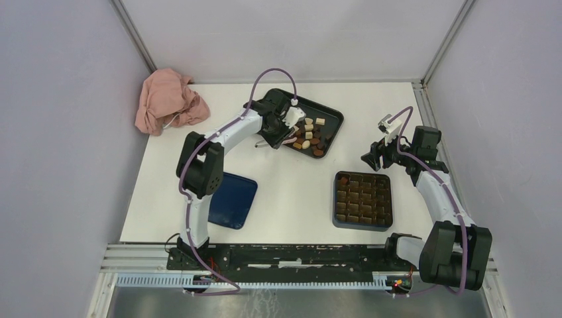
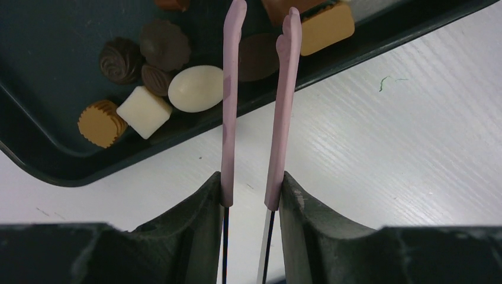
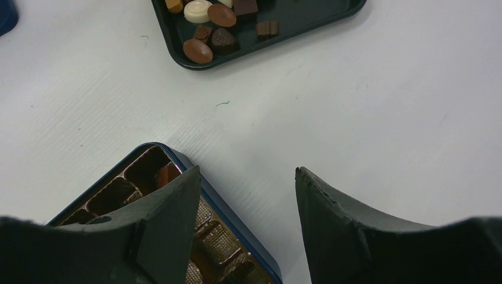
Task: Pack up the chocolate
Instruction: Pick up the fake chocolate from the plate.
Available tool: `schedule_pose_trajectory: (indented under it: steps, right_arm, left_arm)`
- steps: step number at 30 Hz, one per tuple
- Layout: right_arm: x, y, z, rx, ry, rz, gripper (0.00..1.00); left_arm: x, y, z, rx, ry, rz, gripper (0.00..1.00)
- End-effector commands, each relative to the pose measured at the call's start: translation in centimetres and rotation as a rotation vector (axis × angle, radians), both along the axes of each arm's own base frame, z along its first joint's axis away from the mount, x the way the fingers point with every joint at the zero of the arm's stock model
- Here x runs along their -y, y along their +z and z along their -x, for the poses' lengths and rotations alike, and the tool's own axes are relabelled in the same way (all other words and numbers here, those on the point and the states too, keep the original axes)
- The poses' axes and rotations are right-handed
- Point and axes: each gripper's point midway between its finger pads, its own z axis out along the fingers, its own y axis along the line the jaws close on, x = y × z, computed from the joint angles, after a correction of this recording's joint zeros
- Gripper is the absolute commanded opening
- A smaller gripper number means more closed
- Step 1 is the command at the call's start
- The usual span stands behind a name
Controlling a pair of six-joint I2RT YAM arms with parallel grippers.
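Dark blue plastic came first on the white tabletop (image 1: 291,192): a lid (image 1: 232,200) lay well short of the black tray (image 1: 329,110) and to its left. A square box (image 1: 362,228) with a brown grid insert sat short of the tray and to its right. A caramel-coloured piece (image 3: 167,175) sat in the box's corner cell closest to the tray; I could not make out what the other cells held. The right pincer (image 3: 248,170) hung released and empty, to the right of the tray and a little nearer than it. The left pincer (image 2: 251,180) was clenched on a pair of pink tongs (image 2: 229,106), whose tips stood apart over the tray's near rim. The chocolate (image 1: 309,136) lay loose in the tray, with dark brown, tan and cream-white pieces bunched toward its near end. Beyond the tray, to its left, a pink cloth (image 1: 169,101) lay crumpled.
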Motion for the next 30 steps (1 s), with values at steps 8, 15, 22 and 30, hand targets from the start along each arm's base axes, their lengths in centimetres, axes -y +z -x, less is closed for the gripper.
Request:
schedule_pose_trajectory:
  steps: [8,15,22,30]
  right_arm:
    - [-0.1,0.4,-0.1,0.024,0.018,-0.002,0.66]
    - [-0.1,0.3,-0.1,0.022,0.018,-0.002,0.66]
    - [-0.1,0.3,-0.1,0.021,0.019,-0.002,0.66]
    - [-0.1,0.3,-0.1,0.019,0.019,-0.004,0.66]
  left_arm:
    - [1.8,3.9,-3.2,0.180,-0.144,0.032,0.44]
    - [2.0,4.0,-3.6,0.187,-0.163,0.021,0.45]
    - [2.5,3.4,-3.0,0.153,-0.192,0.027,0.45]
    - [2.9,2.8,-3.0,0.133,-0.203,0.025,0.45]
